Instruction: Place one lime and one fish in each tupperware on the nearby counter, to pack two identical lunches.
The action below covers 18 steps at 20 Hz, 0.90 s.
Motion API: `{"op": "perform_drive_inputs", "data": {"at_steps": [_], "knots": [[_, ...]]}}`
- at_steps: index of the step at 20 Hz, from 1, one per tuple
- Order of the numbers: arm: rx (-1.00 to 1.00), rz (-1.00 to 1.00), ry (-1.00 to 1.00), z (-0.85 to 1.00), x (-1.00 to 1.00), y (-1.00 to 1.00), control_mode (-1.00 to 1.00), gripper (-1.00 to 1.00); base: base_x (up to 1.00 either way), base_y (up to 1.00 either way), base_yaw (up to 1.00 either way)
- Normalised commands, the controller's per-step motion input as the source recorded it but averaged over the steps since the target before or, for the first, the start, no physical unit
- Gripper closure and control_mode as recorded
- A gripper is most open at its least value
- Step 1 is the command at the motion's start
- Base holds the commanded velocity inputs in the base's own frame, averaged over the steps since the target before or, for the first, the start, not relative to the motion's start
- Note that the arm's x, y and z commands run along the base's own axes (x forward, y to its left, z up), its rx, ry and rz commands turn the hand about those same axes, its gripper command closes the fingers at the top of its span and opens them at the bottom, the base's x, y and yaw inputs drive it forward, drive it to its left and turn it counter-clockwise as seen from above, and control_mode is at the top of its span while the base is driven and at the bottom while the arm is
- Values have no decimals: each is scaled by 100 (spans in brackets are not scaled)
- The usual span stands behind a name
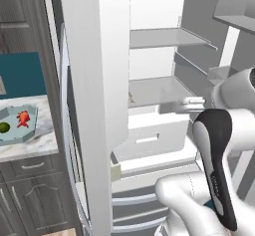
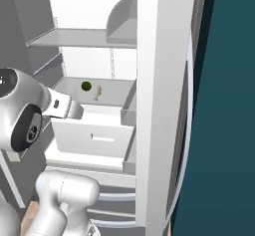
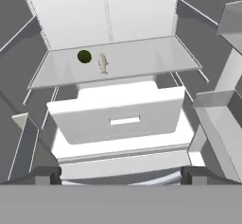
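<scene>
On the counter point(image 1: 30, 148), at 9 o'clock in the left base view, the teal tupperware point(image 1: 31, 130) is already holding one lime point(image 1: 4, 127) and the red fish point(image 1: 23, 119). The grey tupperware is lying outside all three views, so I cannot say what it is holding.

Inside the open fridge, on the middle shelf point(image 3: 142, 60), the second lime point(image 3: 84, 56) is sitting just beside the pale fish point(image 3: 102, 63), at about 11 o'clock in the hand view. My gripper point(image 3: 121, 173) is hanging empty with its jaws spread wide, well short of both.

Risks, as I am judging them:
- the lime is round and may roll off toward the back wall if a finger is nudging it;
- the fish is thin, so my fingers may be closing over it;
- the two are lying so close that reaching for one may be knocking the other;
- the drawer point(image 3: 118, 116) below is protruding and my wrist may be clipping it.

In the left base view the door point(image 1: 92, 105) is hiding the lime, but not the fish.
</scene>
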Motion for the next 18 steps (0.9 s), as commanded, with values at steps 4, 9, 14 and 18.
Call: {"op": "perform_drive_inputs", "data": {"at_steps": [4, 9, 14, 18], "knots": [[0, 18, 4, -32, 88, 25, -100, -100, 0, 0, 0], [0, 13, 1, -40, 87, 39, -100, -100, 0, 0, 0], [0, 1, 0, -14, 71, 7, -100, -100, 0, 0, 0], [0, 0, 0, -7, 59, 1, -100, -100, 0, 0, 0]]}}
